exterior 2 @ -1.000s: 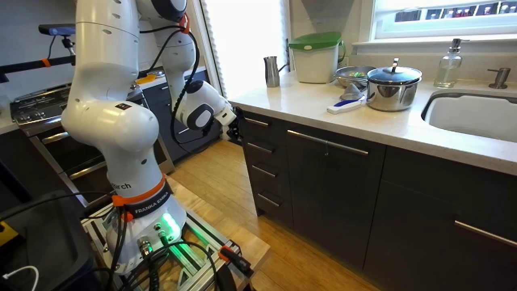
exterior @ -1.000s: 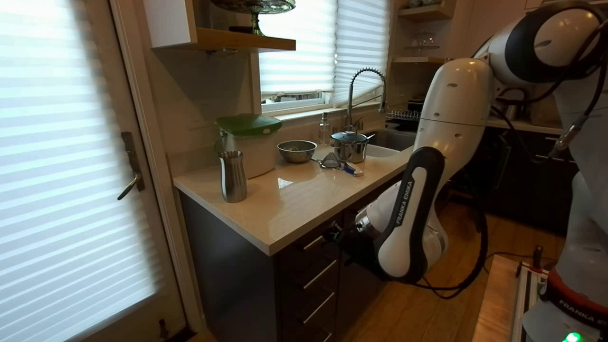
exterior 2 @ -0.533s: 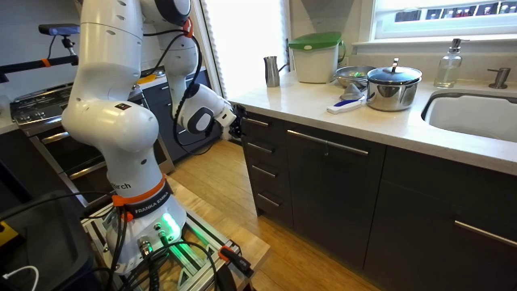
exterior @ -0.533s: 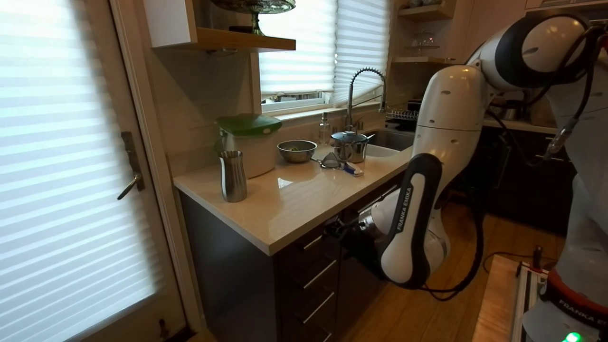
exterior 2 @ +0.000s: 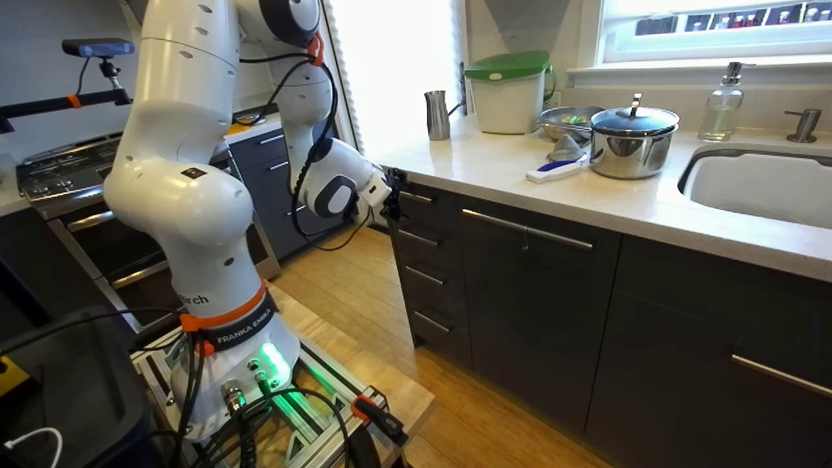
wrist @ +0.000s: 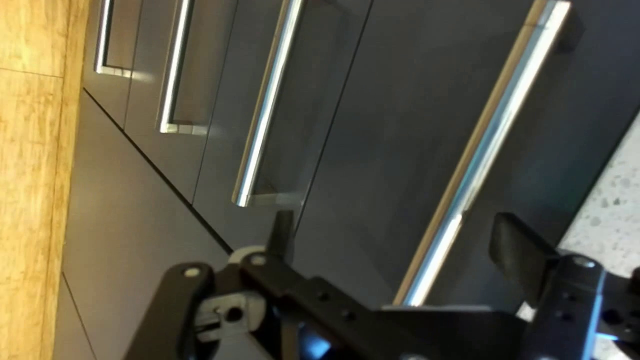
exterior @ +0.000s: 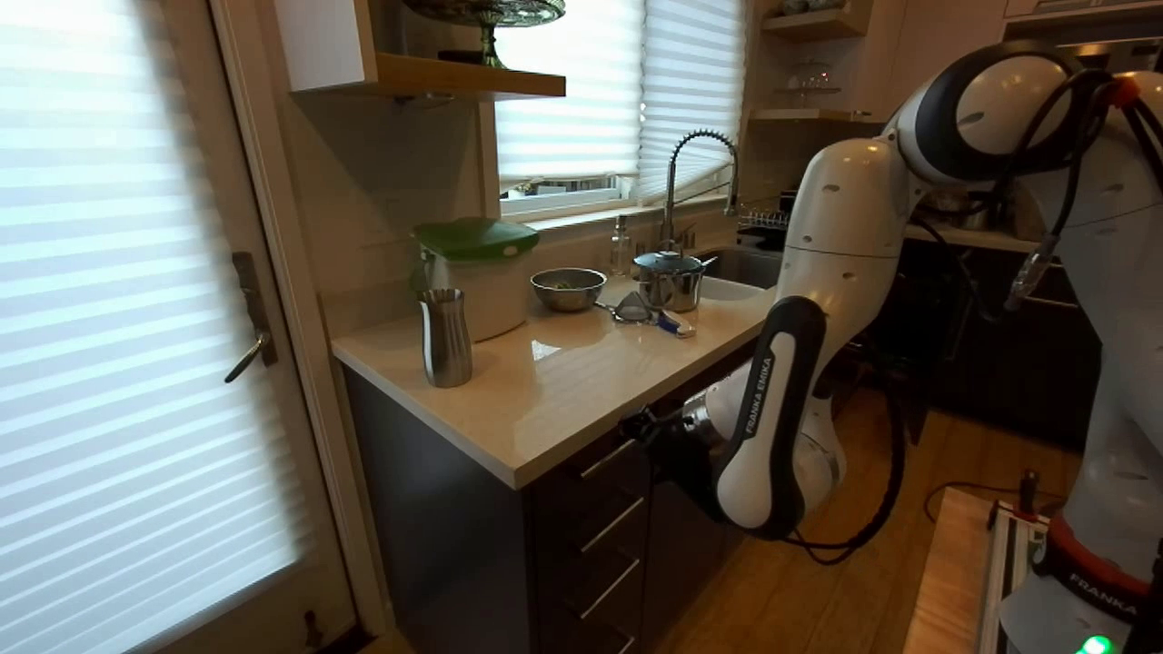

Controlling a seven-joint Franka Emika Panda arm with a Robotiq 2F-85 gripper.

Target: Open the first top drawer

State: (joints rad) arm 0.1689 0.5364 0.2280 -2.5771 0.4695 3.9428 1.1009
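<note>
The first top drawer has a dark flat front [wrist: 395, 135] and a horizontal silver bar handle [wrist: 487, 145], large in the wrist view. The drawer is closed under the counter edge, and its handle also shows in both exterior views [exterior: 604, 460] [exterior 2: 416, 197]. My gripper [wrist: 395, 227] is open and empty in front of the drawer. In the wrist view the handle runs between the two spread fingers, with no finger pressed on it. The handle's near end is hidden by the gripper body. The gripper shows small and dark beside the drawer in both exterior views [exterior: 641, 425] [exterior 2: 395, 194].
Lower drawers with like bar handles [exterior 2: 424, 274] are stacked below. The light countertop [exterior: 563, 400] overhangs just above. A metal cup [exterior: 446, 341], a green-lidded bin [exterior 2: 507, 97], a bowl [exterior: 568, 289] and a pot [exterior 2: 632, 143] stand on it. A wide-handled dark panel [exterior 2: 533, 305] adjoins the stack.
The arm has moved a little. The gripper has shifted slightly up and, in an exterior view, to the right along the drawer front. The drawer stays closed.
</note>
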